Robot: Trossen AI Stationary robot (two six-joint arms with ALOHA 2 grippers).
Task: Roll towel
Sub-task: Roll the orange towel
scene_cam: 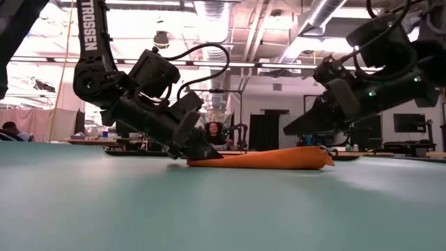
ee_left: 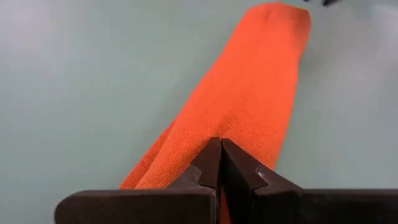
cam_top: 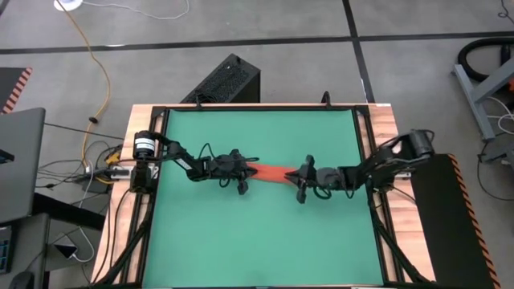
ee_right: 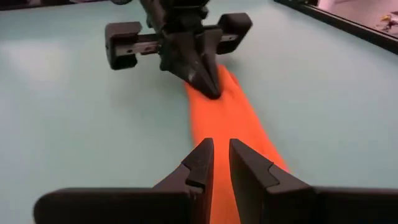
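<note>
Two grippers flank your towel [cam_top: 275,172] at centre of green mat [cam_top: 257,241].

High view: towel lies as narrow orange-red strip between left gripper [cam_top: 245,172] and right gripper [cam_top: 303,178].

Low view: towel rests flat on mat, left gripper's tip on its near end.

Left wrist view: you see fingers [ee_left: 208,163] pressed together on towel end.

Right wrist view: fingers [ee_right: 200,163] stand narrowly apart above other end; cannot tell whether cloth is pinched.
</note>
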